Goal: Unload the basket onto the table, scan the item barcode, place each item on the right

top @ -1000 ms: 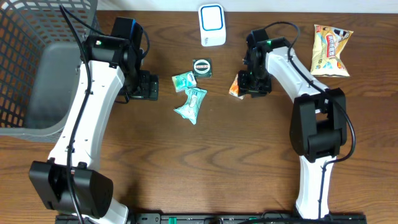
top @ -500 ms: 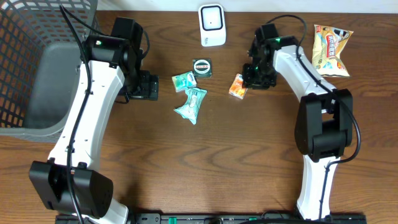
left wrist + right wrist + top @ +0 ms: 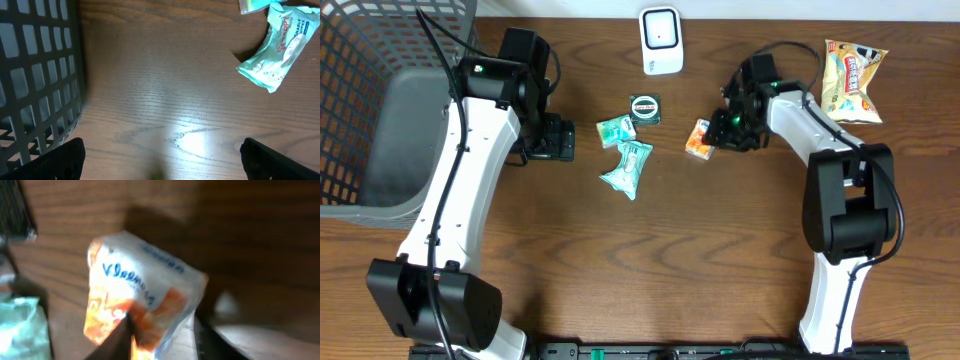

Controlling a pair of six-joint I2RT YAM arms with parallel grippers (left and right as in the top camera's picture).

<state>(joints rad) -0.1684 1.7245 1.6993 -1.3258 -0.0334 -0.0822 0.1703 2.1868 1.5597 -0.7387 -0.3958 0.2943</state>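
Note:
The item is a small orange-and-white Kleenex tissue pack (image 3: 698,140) lying right of the table's middle. My right gripper (image 3: 718,135) reaches it from the right. In the right wrist view the pack (image 3: 145,295) fills the gap between the two dark fingers (image 3: 117,340), whose jaws are closing on its lower end; the gripper (image 3: 162,332) is not yet shut on it. A white scanner (image 3: 661,40) stands at the back centre, apart from the pack. My left gripper (image 3: 560,138) rests open over bare wood, its fingertips wide apart around nothing (image 3: 162,160).
A teal wipes pack (image 3: 628,166) (image 3: 277,47), a smaller teal pack (image 3: 614,130) and a square dark green box lie between the arms. A yellow snack bag (image 3: 852,80) sits at the back right. A grey plastic basket (image 3: 370,100) (image 3: 35,75) occupies the left side.
The right wrist has swung to the right and its jaws have narrowed onto the tissue pack, which shifted slightly left. The left arm has not moved.

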